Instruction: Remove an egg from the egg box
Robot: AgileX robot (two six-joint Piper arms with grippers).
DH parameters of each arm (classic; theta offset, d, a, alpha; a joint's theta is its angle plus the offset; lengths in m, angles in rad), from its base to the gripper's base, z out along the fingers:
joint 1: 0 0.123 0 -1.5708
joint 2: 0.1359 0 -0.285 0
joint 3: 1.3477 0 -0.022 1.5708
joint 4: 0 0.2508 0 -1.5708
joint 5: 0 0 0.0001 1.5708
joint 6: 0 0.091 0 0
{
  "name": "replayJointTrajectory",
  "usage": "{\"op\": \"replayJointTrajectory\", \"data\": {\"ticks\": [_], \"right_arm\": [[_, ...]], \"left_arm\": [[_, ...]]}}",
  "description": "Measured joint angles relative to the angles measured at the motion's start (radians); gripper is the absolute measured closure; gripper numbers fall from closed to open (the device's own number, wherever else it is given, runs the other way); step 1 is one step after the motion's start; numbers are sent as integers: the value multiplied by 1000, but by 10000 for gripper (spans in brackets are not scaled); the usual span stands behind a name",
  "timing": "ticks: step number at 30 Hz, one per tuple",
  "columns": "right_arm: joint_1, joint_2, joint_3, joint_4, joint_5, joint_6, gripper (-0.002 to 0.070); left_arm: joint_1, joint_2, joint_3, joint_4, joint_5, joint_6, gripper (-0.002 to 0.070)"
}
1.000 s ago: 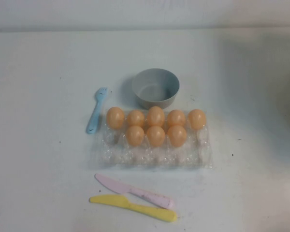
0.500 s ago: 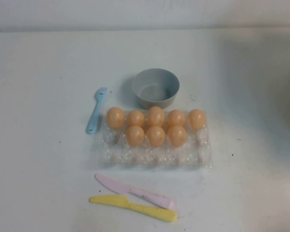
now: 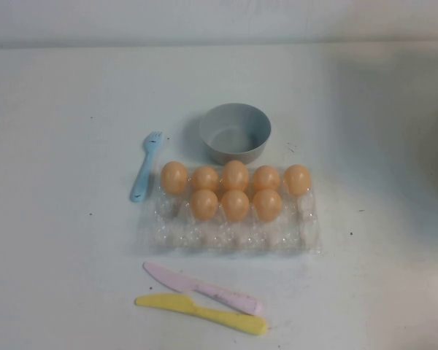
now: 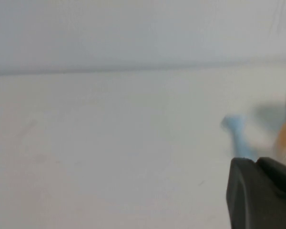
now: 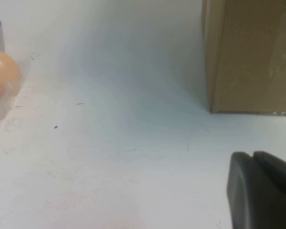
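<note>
Nothing has changed in the last second: eight eggs still sit in the egg box (image 3: 230, 219) on the counter (image 3: 58, 255). My left end effector (image 4: 262, 195) and right end effector (image 5: 262, 191), both away from the box, are closed and empty. No egg (image 3: 297, 179) is taken yet.

Left tool (image 4: 262, 193): dark grey-black, matte, rounded block with one vertical seam, at left wrist view's corner. Right tool (image 5: 261, 190): same dark, smooth moulded casing, same seam. No markings visible.

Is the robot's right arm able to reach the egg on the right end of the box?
Probably yes. The end egg sits uncovered in the egg box, and bare table lies toward the right gripper.
</note>
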Motion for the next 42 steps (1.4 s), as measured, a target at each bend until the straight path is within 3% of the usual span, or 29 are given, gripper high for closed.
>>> {"op": "replayJointTrajectory", "data": {"ticks": [5, 12, 17, 21, 27, 32, 42], "right_arm": [[0, 0, 0, 0, 0, 0, 694], [0, 0, 0, 0, 0, 0, 694], [0, 0, 0, 0, 0, 0, 694], [0, 0, 0, 0, 0, 0, 694], [0, 0, 0, 0, 0, 0, 694], [0, 0, 0, 0, 0, 0, 694], [0, 0, 0, 0, 0, 0, 694]], "left_arm": [[0, 0, 0, -200, -176, -297, 679], [0, 0, 0, -232, -246, -359, 680], [0, 0, 0, -235, -243, -495, 680], [-21, 0, -54, -213, -99, -535, 680], [-121, 88, -273, -164, 162, -329, 680], [-187, 315, -421, -151, 290, -111, 679], [-205, 786, -689, -151, 379, 179, 680]]}}
